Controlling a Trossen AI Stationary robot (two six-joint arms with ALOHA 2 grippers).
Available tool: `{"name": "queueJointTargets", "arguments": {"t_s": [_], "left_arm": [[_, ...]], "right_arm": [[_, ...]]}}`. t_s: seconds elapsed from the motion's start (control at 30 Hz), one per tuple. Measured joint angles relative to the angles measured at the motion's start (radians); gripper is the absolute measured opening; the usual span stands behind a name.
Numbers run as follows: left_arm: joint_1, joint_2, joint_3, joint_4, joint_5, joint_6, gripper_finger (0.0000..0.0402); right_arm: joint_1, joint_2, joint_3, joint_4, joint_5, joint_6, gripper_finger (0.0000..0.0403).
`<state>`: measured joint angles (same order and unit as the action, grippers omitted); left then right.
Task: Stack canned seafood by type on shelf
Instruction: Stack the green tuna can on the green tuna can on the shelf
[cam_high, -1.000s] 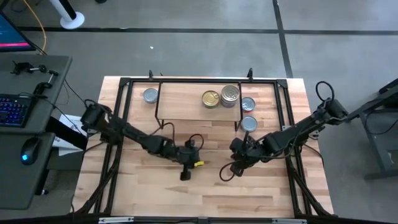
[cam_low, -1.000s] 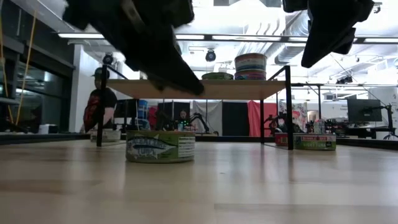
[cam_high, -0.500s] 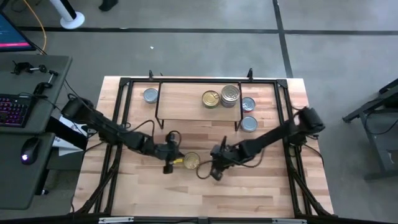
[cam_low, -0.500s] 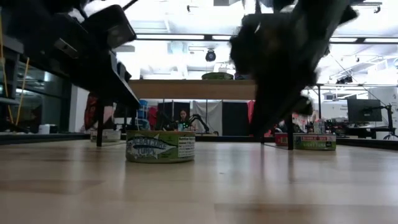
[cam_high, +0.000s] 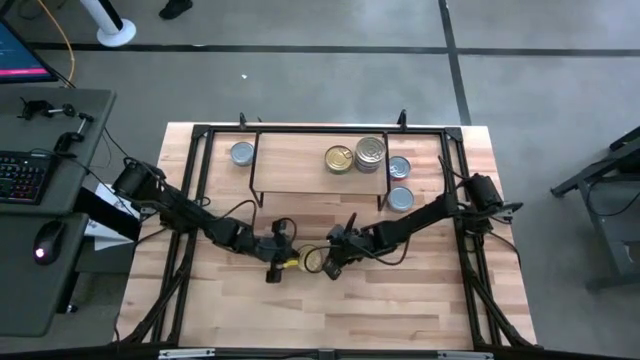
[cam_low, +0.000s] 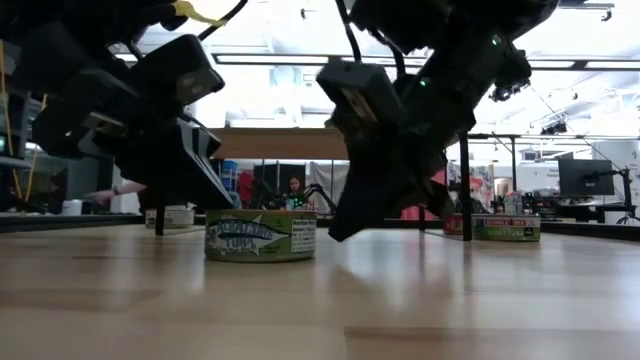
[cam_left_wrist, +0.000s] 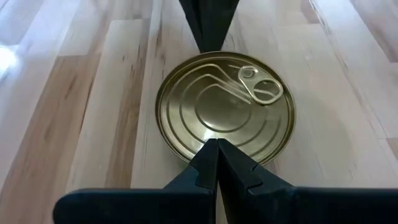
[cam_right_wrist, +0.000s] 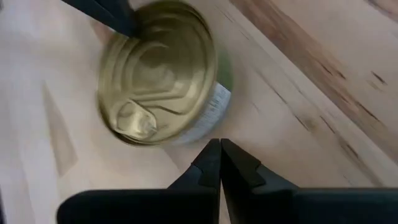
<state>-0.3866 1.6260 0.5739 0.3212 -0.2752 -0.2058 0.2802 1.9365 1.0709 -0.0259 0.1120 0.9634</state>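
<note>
Left gripper (cam_high: 283, 262): low over the table (cam_high: 400, 310), fingers pressed together, tips just beside the gold-topped tin (cam_high: 309, 259).
Right gripper (cam_high: 330, 264): reaching in from the opposite side, fingers pressed together, close beside the same tin.
Gold-topped tin: upright on the table, in front of the shelf (cam_high: 300, 165), between both grippers.

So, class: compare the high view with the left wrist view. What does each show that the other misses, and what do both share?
Only the high view shows the shelf holding a gold-topped tin beside a silver-topped stack, plus three loose silver-topped tins on the table. Only the left wrist view shows the pull-tab. Both show the gold-topped can between the left claw and right claw, both shut.
</note>
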Motion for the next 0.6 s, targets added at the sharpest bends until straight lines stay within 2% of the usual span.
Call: {"name": "queueJointTargets", "arguments": {"t_s": [0.27, 0.47, 0.6], "left_arm": [[0.006, 0.0, -0.003, -0.009, 0.002, 0.035, 0.0], [0.009, -0.004, -0.004, -0.023, -0.012, 0.05, 0.0], [0.008, -0.007, -0.005, -0.039, 0.012, 0.043, 0.0]], "right_arm": [[-0.006, 0.005, 0.04, 0.015, 0.014, -0.09, 0.0], [0.009, 0.006, 0.108, 0.042, -0.015, -0.248, 0.0], [0.007, 0.005, 0.158, 0.049, 0.005, -0.36, 0.0]]}}
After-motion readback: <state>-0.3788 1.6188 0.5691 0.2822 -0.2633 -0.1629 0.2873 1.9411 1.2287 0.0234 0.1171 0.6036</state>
